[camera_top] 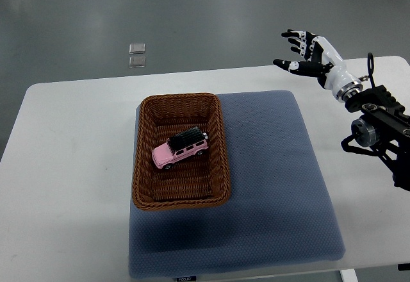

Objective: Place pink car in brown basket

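The small pink toy car already lies inside the brown woven wicker basket at centre frame, so nothing is left for my right hand, empty at upper right with fingers spread wide.

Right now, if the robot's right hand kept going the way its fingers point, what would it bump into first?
Probably nothing. The right hand is open, fingers pointing left past the table's far edge, over bare floor. The brown basket with the pink car sits nearer the camera, off that line. Height is hard to judge.
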